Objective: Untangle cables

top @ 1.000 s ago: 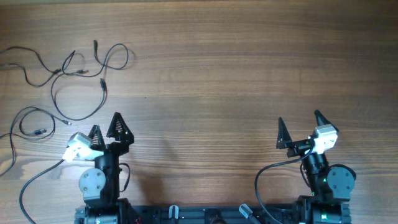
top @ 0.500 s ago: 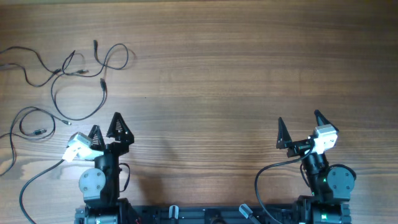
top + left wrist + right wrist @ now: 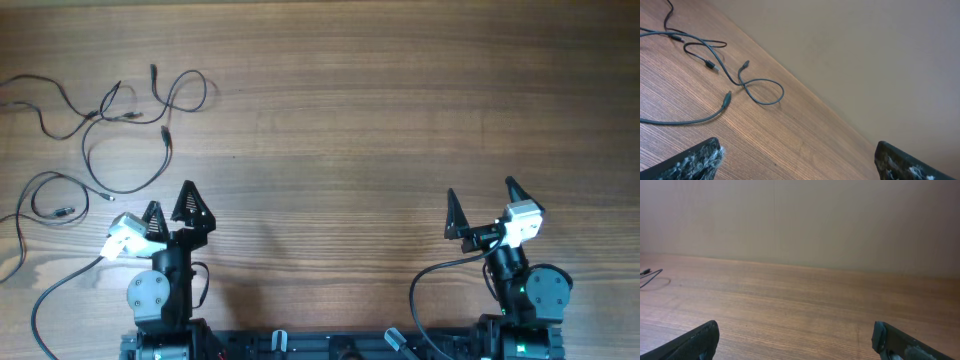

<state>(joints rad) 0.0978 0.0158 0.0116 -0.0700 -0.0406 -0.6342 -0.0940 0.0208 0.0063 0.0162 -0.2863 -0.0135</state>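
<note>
Cables (image 3: pixel 165 137): full spread only overhead

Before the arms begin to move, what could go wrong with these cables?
1. The cables cross each other in several places, so pulling one may drag the others or tighten a loop.
2. Some cords run out of the overhead view at the left, so a hidden end could snag.
3. They lie thin and flat on the table, so the open left jaws may miss them or scrape the wood.

Thin dark cables (image 3: pixel 103 113), which I saw lay loose at the table's (image 3: pixel 380 120) far left — looped, crossing, plug ends free
</note>
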